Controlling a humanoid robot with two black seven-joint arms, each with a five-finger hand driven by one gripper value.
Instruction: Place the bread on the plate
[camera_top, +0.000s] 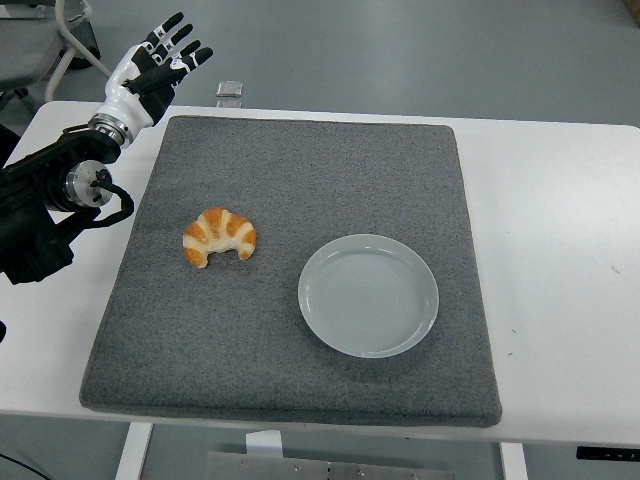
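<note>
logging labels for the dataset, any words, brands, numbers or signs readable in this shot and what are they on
None: no readable text anywhere in the head view.
The croissant, plate, grey mat and white table carry no print.
The left hand has white patches, but no lettering can be made out.
The small object at the table's far edge is too small to read.

Grey mat (300, 180) on white table (560, 250) — small clip (229, 91) behind.

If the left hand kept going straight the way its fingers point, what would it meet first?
Probably nothing: the left hand points up and away past the table's far edge, where only floor shows, though depth is unclear.
</note>
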